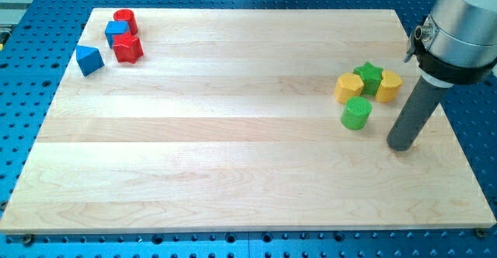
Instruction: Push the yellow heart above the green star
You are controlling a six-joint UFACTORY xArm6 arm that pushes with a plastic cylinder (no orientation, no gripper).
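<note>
Plainly, with no jaws fitted, only my tip (401, 144) is being rested toward the view's right of the green cylinder (356, 113), and the yellow heart (389, 86), touching the green star (369, 77), is being risked: both could be shoved together.

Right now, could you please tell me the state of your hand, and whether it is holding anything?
No hand: my tip holds nothing, resting on the board to the view's right of the green cylinder, apart from it.
</note>
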